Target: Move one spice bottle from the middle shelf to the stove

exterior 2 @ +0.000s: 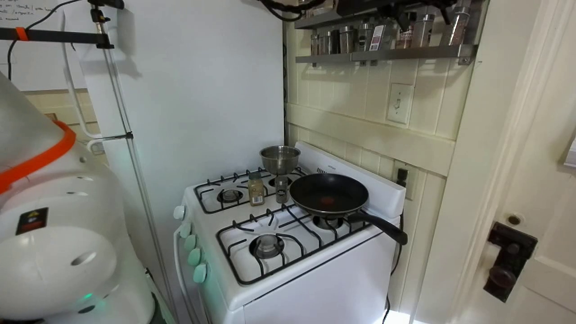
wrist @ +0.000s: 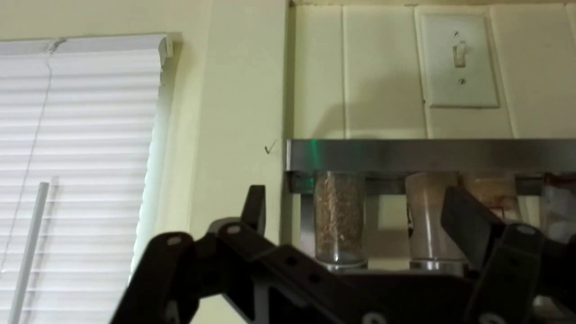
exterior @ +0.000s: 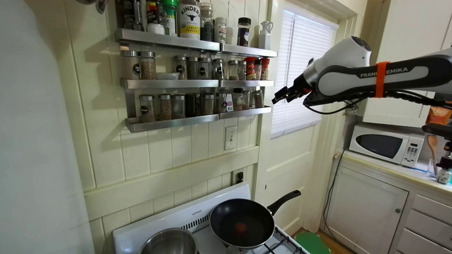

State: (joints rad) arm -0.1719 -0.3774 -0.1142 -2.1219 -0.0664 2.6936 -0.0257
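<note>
My fingers (wrist: 255,209) stand wide apart and hold nothing; in an exterior view they show just right of the rack (exterior: 130,101). The spice bottles (exterior: 204,68) meant for this job stand upright on the middle shelf (exterior: 169,84), to the left and higher than my fingertips there. My next move turns on that height. In the wrist view, which is upside down, the gap between my fingers frames an end bottle (wrist: 339,216) and its neighbour (wrist: 425,218) on the lowest shelf (wrist: 405,155), with the light switch (wrist: 460,58) beneath that shelf, so I judge I must lift one tier before reaching in. My fingers are spread side to side and the bottles' long axis runs up and down, so I should be able to straddle one without turning. How far off they are, I cannot tell. The stove (exterior 2: 333,283) lies well below, two jars (exterior 2: 256,191) and a frying pan (exterior 2: 319,193) on it.
</note>
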